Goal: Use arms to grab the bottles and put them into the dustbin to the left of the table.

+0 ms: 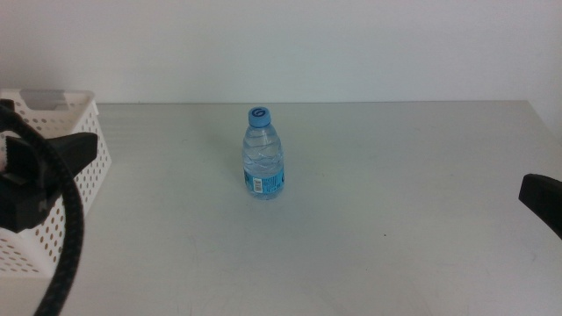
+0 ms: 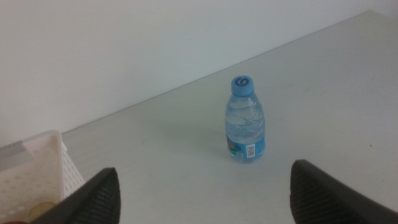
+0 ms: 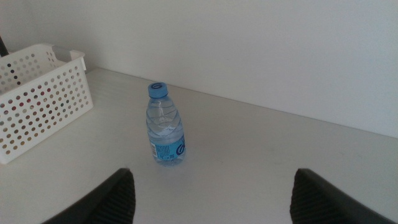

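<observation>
Water bottle (image 1: 263,154) stands upright mid-table, well apart from both wide-open end effectors, left (image 2: 205,193) and right (image 3: 211,196).

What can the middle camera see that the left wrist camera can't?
Only the middle view shows the left arm's thick black cable and the right gripper at the table's right edge. Only the left wrist view shows the left gripper with its jaws wide apart. Both show the upright water bottle, the white dustbin and the grey table.
</observation>
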{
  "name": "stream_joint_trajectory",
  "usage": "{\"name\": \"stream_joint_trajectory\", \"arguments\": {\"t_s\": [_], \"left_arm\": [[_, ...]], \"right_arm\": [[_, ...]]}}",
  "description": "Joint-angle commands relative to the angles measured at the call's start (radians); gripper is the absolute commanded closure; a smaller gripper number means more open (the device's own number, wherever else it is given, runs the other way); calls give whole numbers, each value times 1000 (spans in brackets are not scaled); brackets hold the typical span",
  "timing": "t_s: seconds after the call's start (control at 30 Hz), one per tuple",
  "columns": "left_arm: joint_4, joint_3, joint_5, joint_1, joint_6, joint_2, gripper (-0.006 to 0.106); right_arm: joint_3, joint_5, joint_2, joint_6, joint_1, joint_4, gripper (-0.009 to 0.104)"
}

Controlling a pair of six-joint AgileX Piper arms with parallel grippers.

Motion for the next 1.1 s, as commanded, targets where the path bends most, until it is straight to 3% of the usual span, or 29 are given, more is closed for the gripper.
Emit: {"name": "stream_joint_trajectory", "arguments": {"t_s": [0.0, 0.07, 0.5, 1.07], "left_arm": [[13, -28, -98, -5, -16, 0, 7], [43, -28, -141, -6, -16, 0, 7], [-111, 224, -576, -7, -22, 138, 7], [-59, 330, -1247, -169, -82, 639, 7]], "right_arm": [[-30, -82, 3, -11, -3, -7, 31], [-30, -82, 3, -11, -3, -7, 31], [-30, -79, 3, -11, -3, -7, 31], [-30, -79, 3, -11, -3, -7, 31]]}}
